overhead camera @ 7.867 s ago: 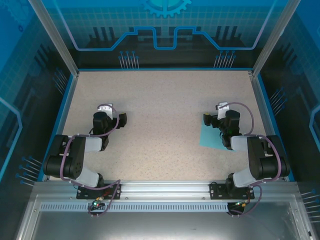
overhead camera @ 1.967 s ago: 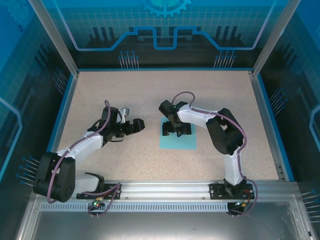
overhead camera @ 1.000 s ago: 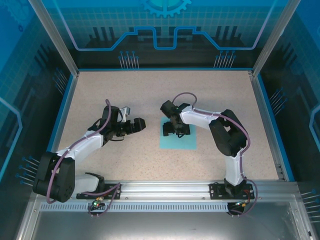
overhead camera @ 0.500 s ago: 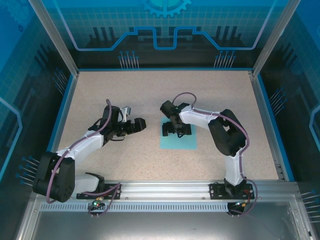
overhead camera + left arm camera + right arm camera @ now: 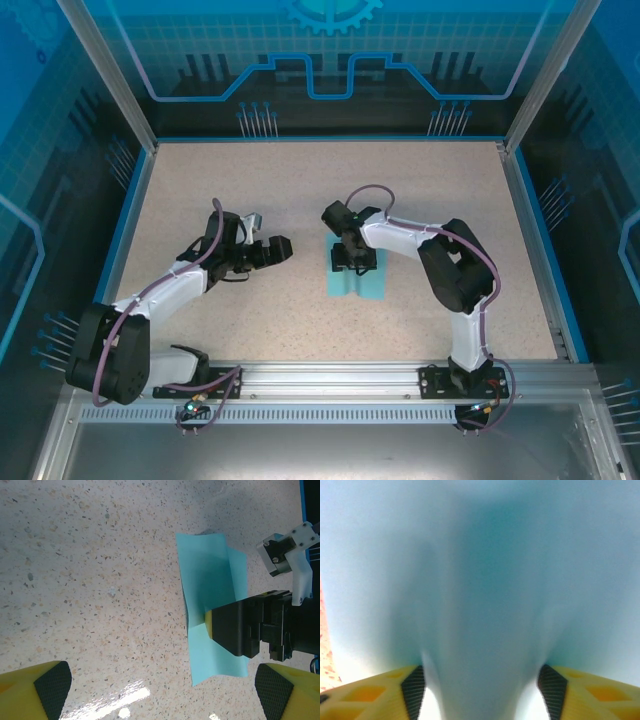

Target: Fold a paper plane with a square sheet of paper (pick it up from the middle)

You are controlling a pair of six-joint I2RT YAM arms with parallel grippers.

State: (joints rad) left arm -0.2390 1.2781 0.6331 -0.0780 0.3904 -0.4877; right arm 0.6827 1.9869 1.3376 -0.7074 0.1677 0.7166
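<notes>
The square sheet of paper (image 5: 362, 286) is light cyan and lies on the speckled table near the middle. My right gripper (image 5: 355, 258) points straight down onto its centre. In the right wrist view the sheet (image 5: 480, 565) rises in a hump between the two black pads (image 5: 414, 690), which press on its flanks, so the gripper (image 5: 481, 692) is closing on the paper's middle. My left gripper (image 5: 276, 250) hovers to the left of the sheet, open and empty. Its wrist view shows the buckled sheet (image 5: 207, 575) ahead of the wide yellow jaws (image 5: 162, 690), with the right gripper's black finger (image 5: 235, 632) on it.
A raised blue rim (image 5: 128, 215) borders the speckled table, with metal frame posts (image 5: 100, 70) at the back corners. Blue printed panels (image 5: 330, 60) stand behind. The arm bases sit on the rail (image 5: 330, 380) at the near edge.
My right gripper's jaws have partly closed inward on the sheet. The paper has buckled up and looks narrower from above. The left arm has reached in toward the sheet.
</notes>
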